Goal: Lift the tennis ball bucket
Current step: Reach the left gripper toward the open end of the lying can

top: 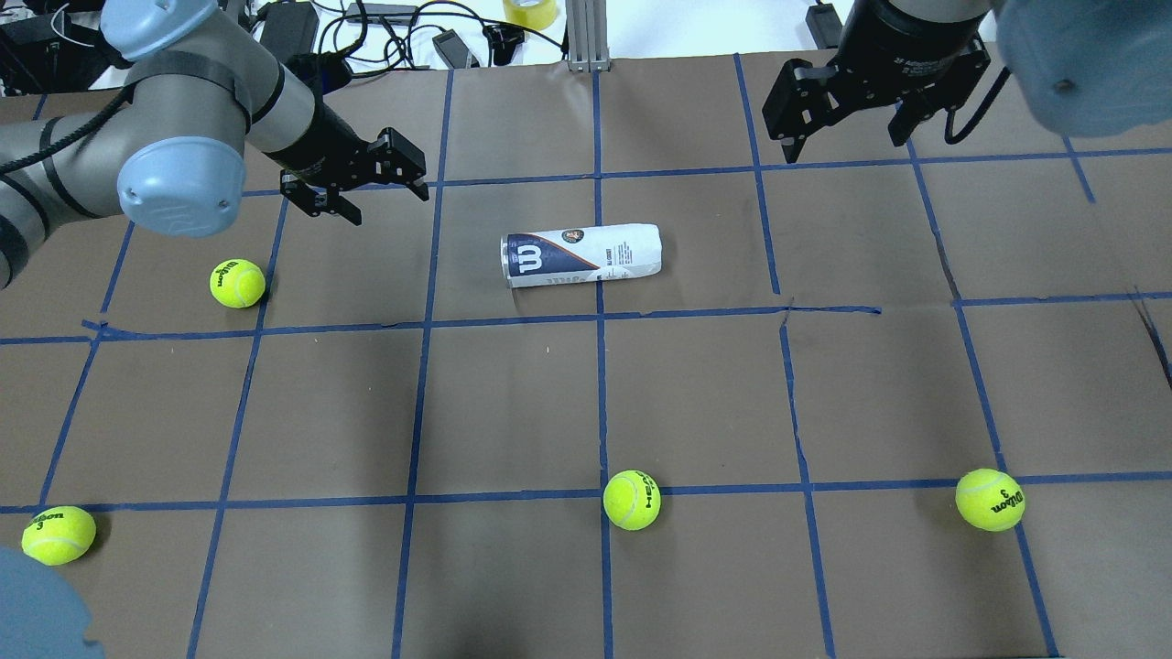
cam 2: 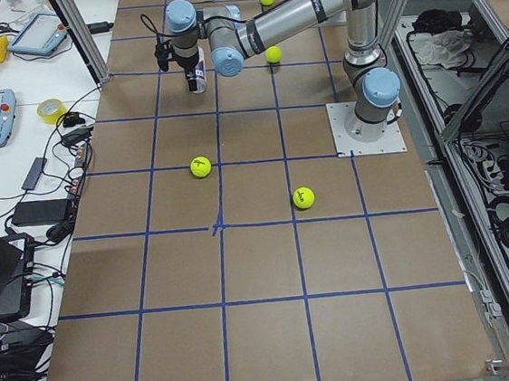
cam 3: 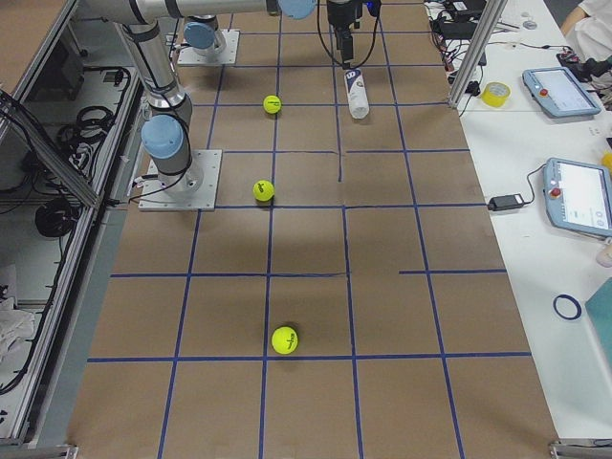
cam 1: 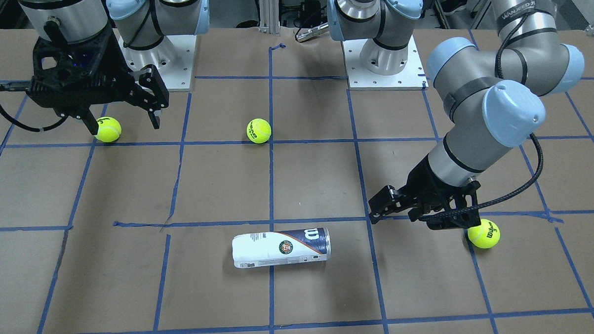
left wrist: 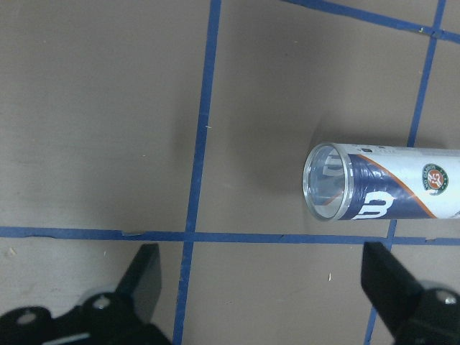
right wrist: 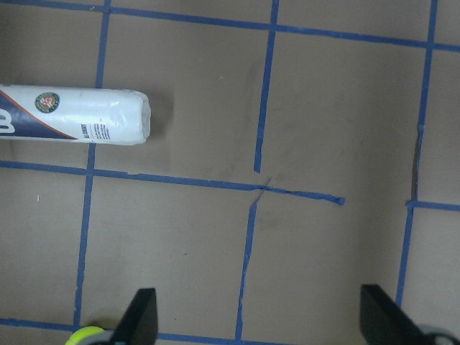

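Tennis ball bucket [top: 581,255] lies on its side on my table [top: 696,394], far of centre, its W end pointing left. My left tool [top: 389,206] is spread wide, near that end, not touching. My right tool [top: 844,146], also spread, hangs far right, well apart.

A robotics laboratory is shown. Two industrial arms [cam 1: 502,105] are bolted through white base plates [cam 1: 402,81] to a large table [top: 696,394], which is covered in brown paper and marked off by a grid of blue tape [top: 602,403]. Aluminium profiles [top: 579,37] are mounted at the table's edge. A white bench [cam 3: 535,268] alongside is laid out with teach pendants [cam 3: 579,196], cables [cam 2: 77,147] and a roll of yellow tape [cam 3: 494,94].
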